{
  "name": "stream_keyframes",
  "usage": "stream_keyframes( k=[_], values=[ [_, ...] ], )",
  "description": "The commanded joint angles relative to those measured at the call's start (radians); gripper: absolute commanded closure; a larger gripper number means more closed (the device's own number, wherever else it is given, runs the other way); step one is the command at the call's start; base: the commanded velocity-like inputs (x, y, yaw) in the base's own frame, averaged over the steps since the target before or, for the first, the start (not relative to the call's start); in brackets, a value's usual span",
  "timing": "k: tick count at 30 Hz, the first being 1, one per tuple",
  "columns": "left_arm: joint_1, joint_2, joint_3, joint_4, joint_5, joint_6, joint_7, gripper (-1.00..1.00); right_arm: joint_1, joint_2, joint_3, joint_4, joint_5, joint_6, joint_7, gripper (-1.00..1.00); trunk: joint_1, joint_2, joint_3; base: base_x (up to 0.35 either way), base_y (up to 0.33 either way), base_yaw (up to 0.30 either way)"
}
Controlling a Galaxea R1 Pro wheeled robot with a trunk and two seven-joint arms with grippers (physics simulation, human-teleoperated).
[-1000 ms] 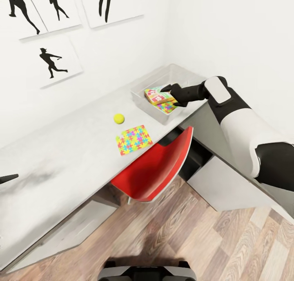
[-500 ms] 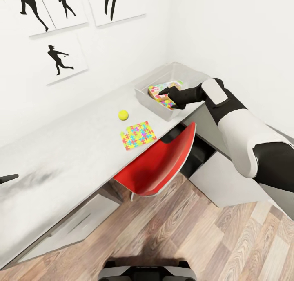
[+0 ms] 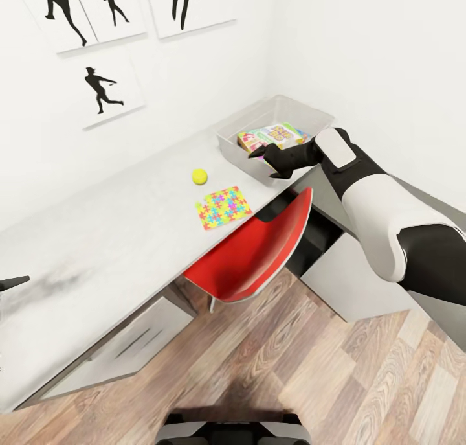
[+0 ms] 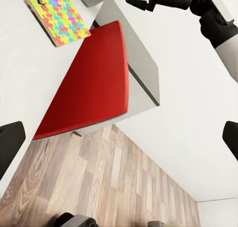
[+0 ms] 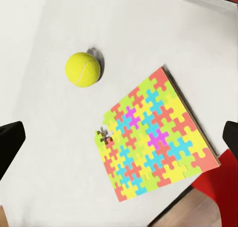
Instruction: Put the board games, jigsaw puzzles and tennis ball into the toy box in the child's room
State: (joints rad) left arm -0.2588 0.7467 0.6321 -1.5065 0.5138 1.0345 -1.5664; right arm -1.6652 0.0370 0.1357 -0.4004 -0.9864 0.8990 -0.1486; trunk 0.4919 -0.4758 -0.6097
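Observation:
The toy box (image 3: 234, 150) stands at the far right end of the table (image 3: 116, 231), and a white, red and yellow board game (image 3: 283, 134) lies flat inside it on other colourful flat toys. My right gripper (image 3: 260, 152) hovers open and empty at the box's front rim. Looking down from that gripper (image 5: 119, 138), I see the tennis ball (image 5: 83, 69) and one jigsaw puzzle (image 5: 156, 138) on the tabletop. In the head view the tennis ball (image 3: 200, 175) and jigsaw puzzle (image 3: 224, 207) lie left of the box. My left gripper (image 4: 119, 140) is open and empty, at the head view's left edge.
A red chair (image 3: 259, 247) is pushed under the table just below the puzzle. White drawers (image 3: 126, 351) sit under the table's left part, and a lower desk section (image 3: 336, 276) lies under my right arm. Framed silhouette pictures (image 3: 107, 89) hang on the wall behind.
My right gripper has drawn back from over the toy box to its front rim, leaving the board game flat inside. The head camera has shifted, sliding the scene right and up.

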Motion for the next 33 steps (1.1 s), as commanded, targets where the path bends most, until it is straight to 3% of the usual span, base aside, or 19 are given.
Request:
stream_keyframes(
  k=[1, 13, 25, 33],
  values=[
    [0.0, 0.0, 0.0, 0.0, -0.001, 0.011, -0.004, -1.0, -0.001, 0.0, 0.005, -0.001, -0.011, 0.001, -0.009, -1.0, 0.0, -0.001, -0.001, -0.045, 0.047, 0.0],
    [0.0, 0.0, 0.001, 0.0, -0.001, 0.009, -0.004, -1.0, 0.001, 0.02, 0.011, 0.0, -0.007, 0.004, -0.016, -1.0, 0.0, -0.001, -0.001, -0.04, 0.084, 0.0],
    [0.0, 0.0, 0.001, 0.0, -0.002, 0.008, -0.004, -1.0, 0.003, 0.08, 0.015, -0.006, -0.003, 0.004, -0.178, -1.0, 0.0, -0.001, -0.001, -0.002, 0.004, 0.0],
    [0.0, 0.0, 0.0, 0.002, -0.01, 0.009, -0.004, -1.0, 0.005, 0.094, 0.017, -0.016, 0.0, 0.004, -0.241, -1.0, 0.0, -0.001, -0.001, 0.001, 0.0, 0.0]
  ],
)
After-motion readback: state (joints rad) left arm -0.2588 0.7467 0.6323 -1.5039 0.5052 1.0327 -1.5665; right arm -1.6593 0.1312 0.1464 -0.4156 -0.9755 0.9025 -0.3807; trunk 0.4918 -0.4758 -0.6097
